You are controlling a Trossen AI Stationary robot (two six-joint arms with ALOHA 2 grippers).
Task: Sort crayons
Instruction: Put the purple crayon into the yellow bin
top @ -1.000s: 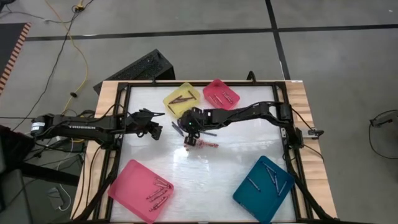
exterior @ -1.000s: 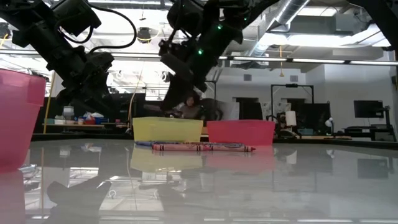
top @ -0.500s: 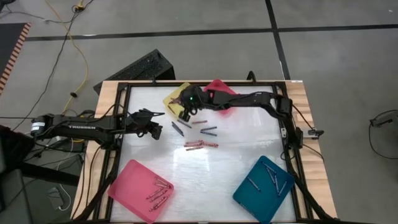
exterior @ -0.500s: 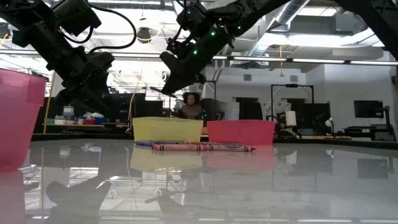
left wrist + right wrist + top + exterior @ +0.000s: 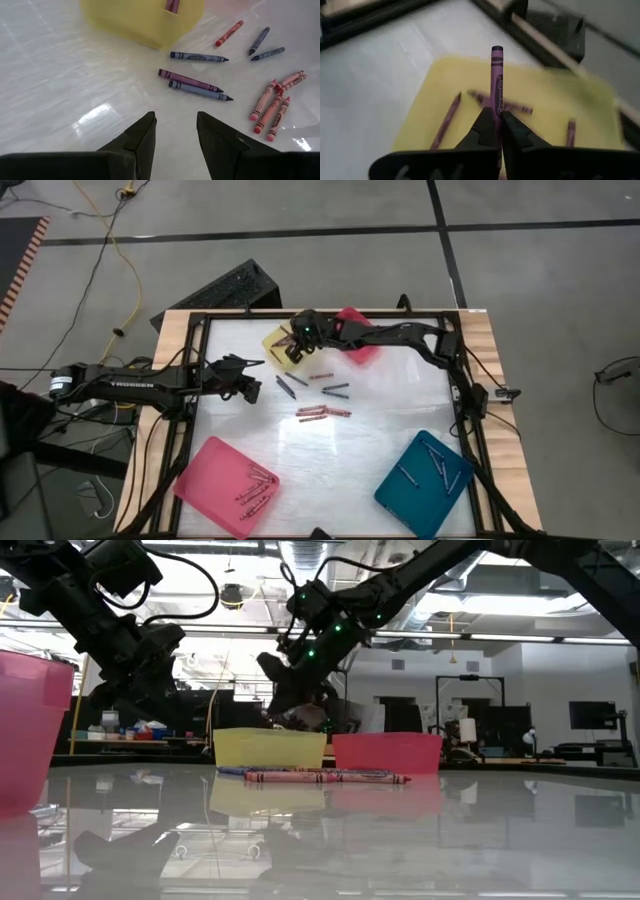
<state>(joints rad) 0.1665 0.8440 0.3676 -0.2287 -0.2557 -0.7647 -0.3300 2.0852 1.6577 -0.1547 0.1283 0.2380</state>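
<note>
My right gripper (image 5: 297,350) hangs over the yellow tray (image 5: 280,340) at the table's far side, shut on a purple crayon (image 5: 496,80). Several dark crayons (image 5: 447,120) lie flat on that tray's floor. My left gripper (image 5: 252,376) waits open at the table's left, nothing between its fingers (image 5: 175,122). Ahead of it, loose crayons lie flat on the white table: five bluish and purple ones (image 5: 197,87) and a group of red ones (image 5: 272,105). The same red group (image 5: 323,412) shows mid-table. My right gripper pinches the purple crayon between its two fingers at the crayon's rear part (image 5: 497,114). The crayon runs along the fingers and sticks out well past their tips. It is lifted clear, above the yellow tray's floor (image 5: 435,80).
A small pink tray (image 5: 352,320) stands beside the yellow one under the right arm. A large pink tray (image 5: 225,485) with crayons sits at the near left, a teal tray (image 5: 425,485) with crayons at the near right. A black frame (image 5: 195,410) rims the table.
My right gripper has travelled from the middle of the table, near the red crayons, toward the far edge and slightly left, rolling as it went. It now hangs over the yellow tray, with the purple crayon still between its fingers.
</note>
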